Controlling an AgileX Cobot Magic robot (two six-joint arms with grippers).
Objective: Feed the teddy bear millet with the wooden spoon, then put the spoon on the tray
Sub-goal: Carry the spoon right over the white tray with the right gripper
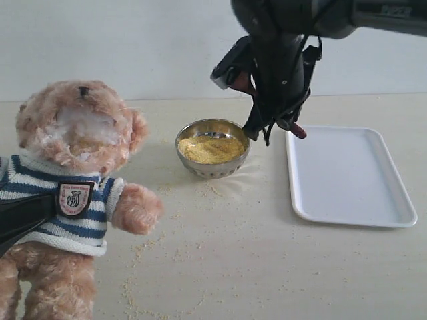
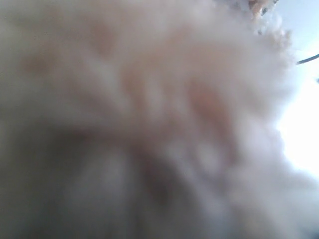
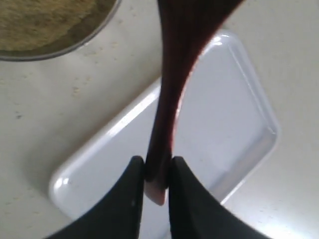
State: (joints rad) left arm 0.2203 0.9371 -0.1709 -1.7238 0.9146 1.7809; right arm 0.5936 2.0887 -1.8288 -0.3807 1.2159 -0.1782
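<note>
Your left gripper [image 1: 21, 217] is pressed against the teddy bear [image 1: 80, 133] on the left, jaws hidden, can't tell. The millet [image 1: 210, 148] sits mid-table. Your right gripper [image 3: 157, 167] pinches the wooden spoon [image 3: 172, 74] by its handle, above the far-left corner of the tray [image 1: 347, 200].

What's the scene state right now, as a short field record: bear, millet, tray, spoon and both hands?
teddy bear: upright, left side of the exterior view
millet: heaped in the steel bowl; loose grains scattered on the table
tray: bare, right of the steel bowl
wooden spoon: held in the air between steel bowl and tray, not set down; load cannot be told
right hand: shut on the wooden spoon's handle
left hand: against the teddy bear's shirt; its wrist view shows only blurred fur, grip unclear
</note>
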